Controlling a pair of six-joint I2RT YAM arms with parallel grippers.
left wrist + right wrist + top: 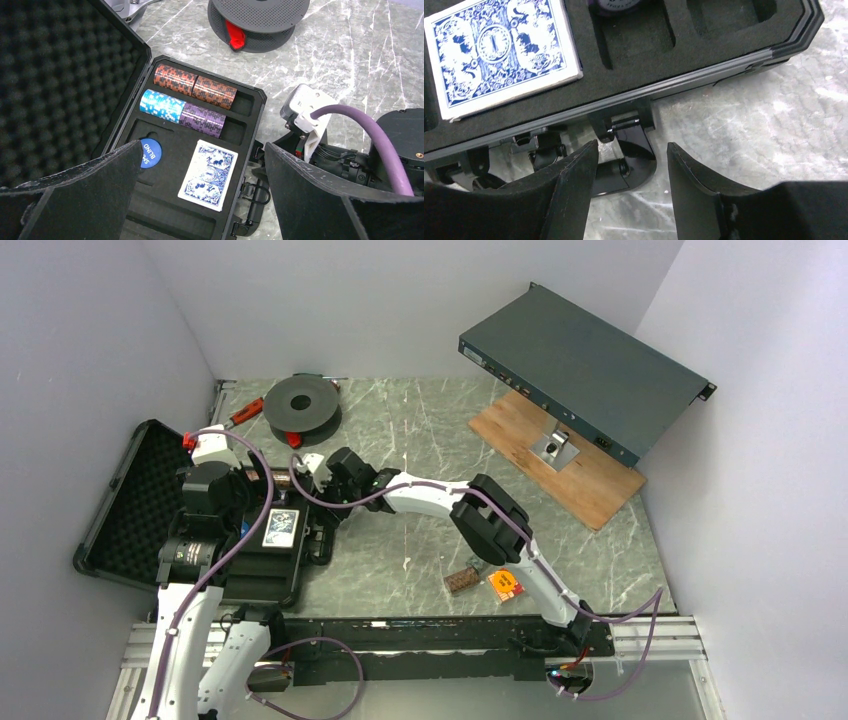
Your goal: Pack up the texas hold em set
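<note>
The black briefcase (262,578) lies open at the left, its foam lid (55,75) laid back. In its tray lie brown chip stacks (195,85), a light blue stack (162,104), a purple stack (202,120), a blue-backed card deck (208,174) and a blue disc (150,152). My left gripper (202,150) hovers open above the deck, holding nothing. My right gripper (631,145) stands open low at the case's right edge. The glossy black handle (641,160) sits just beyond its fingertips, untouched. A brown chip stack (461,580) and a small orange card pack (505,585) lie loose on the table.
A black spool (303,405) and a red-handled tool (243,412) sit at the back left. A dark grey metal box (585,370) leans over a wooden board (570,460) at the back right. White walls close in on the left, right and back.
</note>
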